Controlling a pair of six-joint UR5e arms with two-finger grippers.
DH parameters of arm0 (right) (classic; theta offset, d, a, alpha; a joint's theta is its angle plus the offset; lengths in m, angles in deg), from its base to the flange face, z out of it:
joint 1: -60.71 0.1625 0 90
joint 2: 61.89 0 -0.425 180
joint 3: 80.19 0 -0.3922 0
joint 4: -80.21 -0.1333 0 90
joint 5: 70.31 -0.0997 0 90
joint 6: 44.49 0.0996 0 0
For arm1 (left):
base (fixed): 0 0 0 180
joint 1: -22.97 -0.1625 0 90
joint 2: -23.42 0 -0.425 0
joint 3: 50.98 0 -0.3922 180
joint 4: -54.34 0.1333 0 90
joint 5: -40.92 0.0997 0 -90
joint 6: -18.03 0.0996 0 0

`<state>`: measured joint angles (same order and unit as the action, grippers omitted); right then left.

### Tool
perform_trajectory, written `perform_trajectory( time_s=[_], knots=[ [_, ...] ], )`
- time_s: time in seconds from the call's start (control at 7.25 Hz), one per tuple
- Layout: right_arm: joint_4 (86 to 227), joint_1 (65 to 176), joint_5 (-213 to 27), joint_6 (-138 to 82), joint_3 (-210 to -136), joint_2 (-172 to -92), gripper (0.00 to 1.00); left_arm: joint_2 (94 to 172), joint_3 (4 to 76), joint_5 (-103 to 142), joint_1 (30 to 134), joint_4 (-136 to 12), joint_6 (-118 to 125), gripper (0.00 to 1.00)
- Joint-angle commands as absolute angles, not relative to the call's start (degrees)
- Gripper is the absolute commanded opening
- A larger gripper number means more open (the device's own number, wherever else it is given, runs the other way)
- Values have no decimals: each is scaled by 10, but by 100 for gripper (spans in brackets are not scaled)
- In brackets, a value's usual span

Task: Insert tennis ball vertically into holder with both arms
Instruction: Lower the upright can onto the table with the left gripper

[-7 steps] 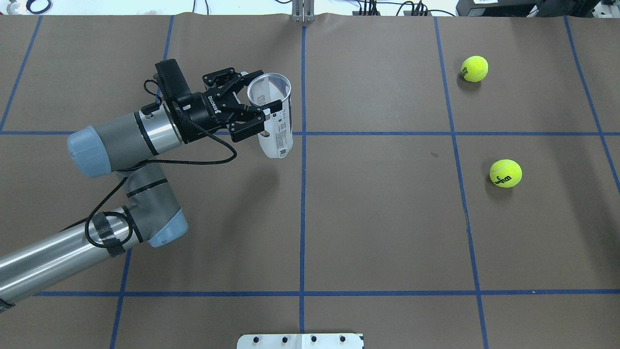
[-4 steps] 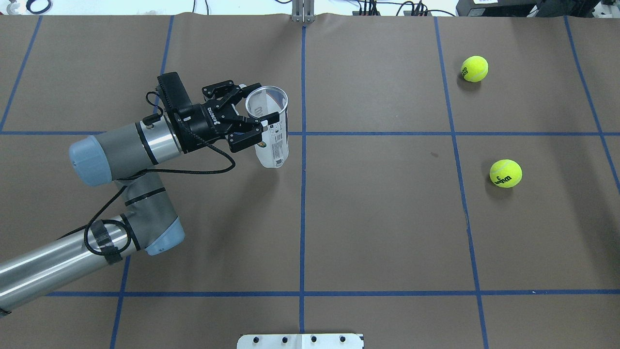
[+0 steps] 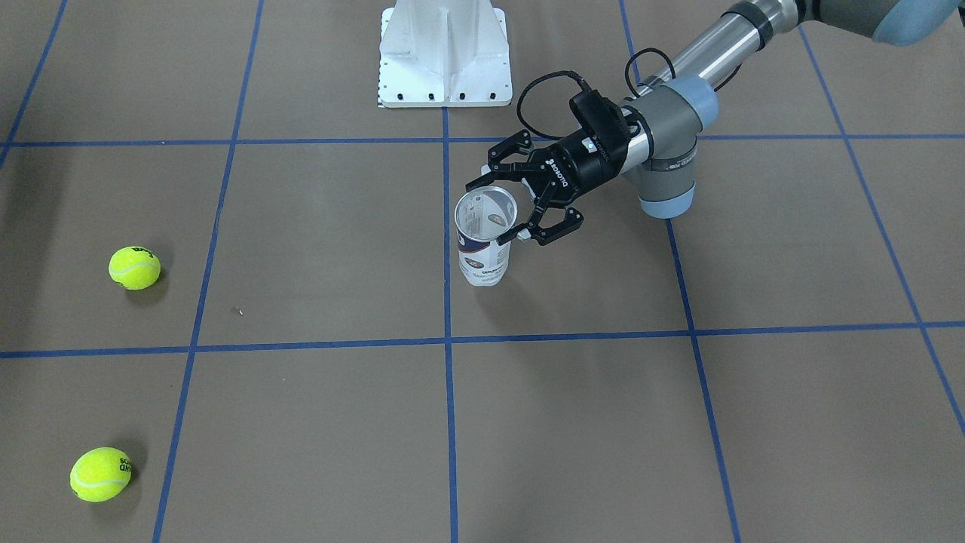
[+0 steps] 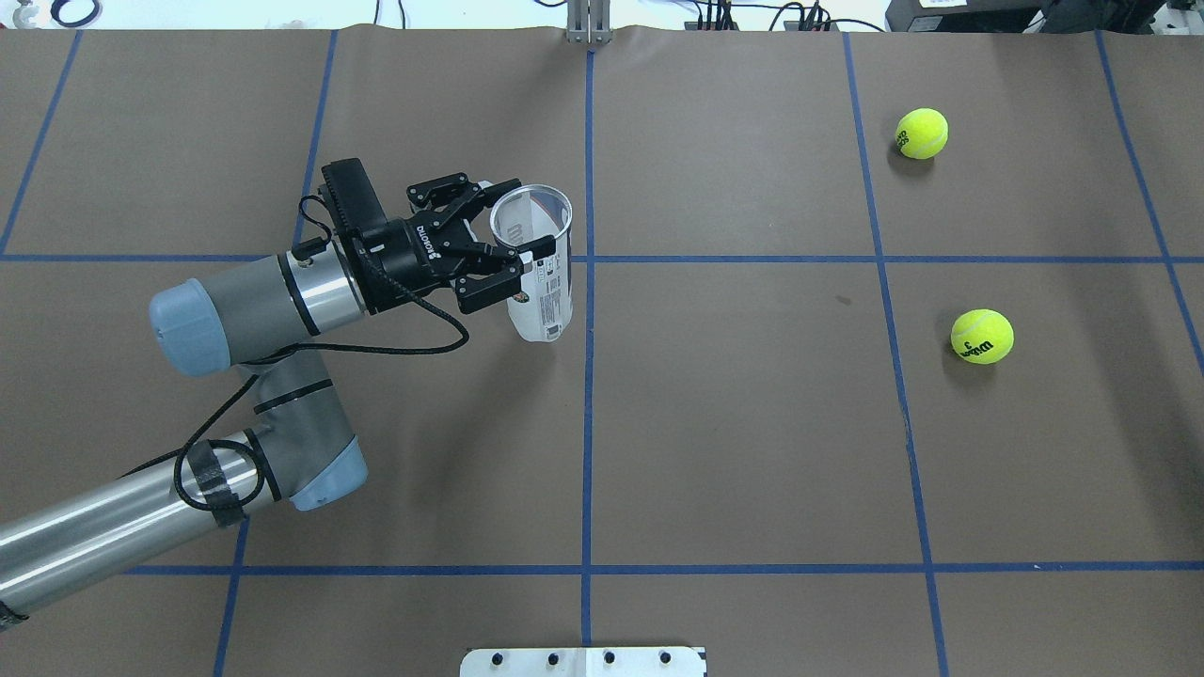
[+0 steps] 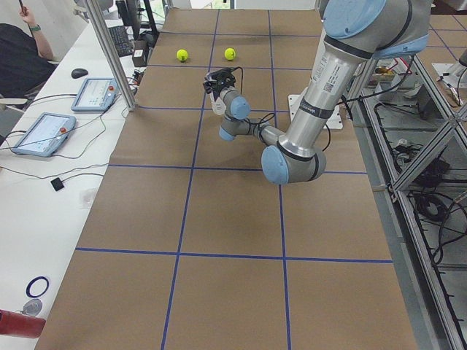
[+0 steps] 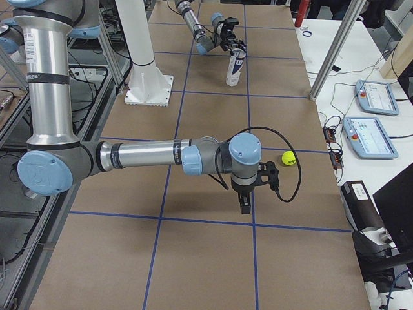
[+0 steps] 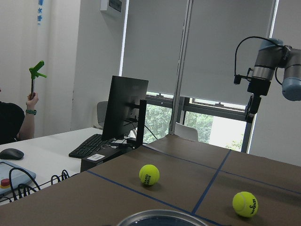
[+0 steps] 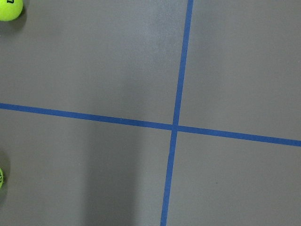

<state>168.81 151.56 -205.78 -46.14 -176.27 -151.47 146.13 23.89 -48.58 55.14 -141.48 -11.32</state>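
- Left of the worktop's [image 4: 752, 423] centre line, the holder [image 4: 546, 301] is held about upright, mouth up. No ball shows inside it.
- Left claw [image 4: 531, 221] comes in sideways, clamped on the holder just under the metal rim, one finger on each side. The holder's base is clear of the worktop.
- Two tennis balls lie on the right side, well apart from the holder: far ball [image 4: 922, 133] and near ball [image 4: 982, 336]. Neither is held.
- Right claw [image 6: 244, 205] hangs pointing down over bare worktop, near the near ball, not over it. It's too small in view, so I can't tell whether it's apart or together.
- Stage, as I judge it: holder is secured and ball pickup hasn't started.
- Holder handling: probably light, thin-walled, slick plastic that dents if squeezed hard. The rim is the stiff part, so the high grip makes sense. Keep the fingers off the mouth.
- Ball handling: light, springy, with felt that should grip well. It rolls if nudged, so take it from above, across the widest part.
- Risk: tube bore looks barely wider than a ball, so the drop needs to be centred and vertical.
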Motion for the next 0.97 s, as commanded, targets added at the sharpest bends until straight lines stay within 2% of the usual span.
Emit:
perform_trajectory(
  time_s=[0.0, 0.83],
  knots=[
    [1688, 1516, -2057, -462, -1763, -1515, 99, 1460, 222, -460, 534, -1441, -113, 62],
    [1688, 1515, -2057, -462, -1762, -1515, 99, 1460, 217, -460, 533, -1441, -112, 62]
  ],
)
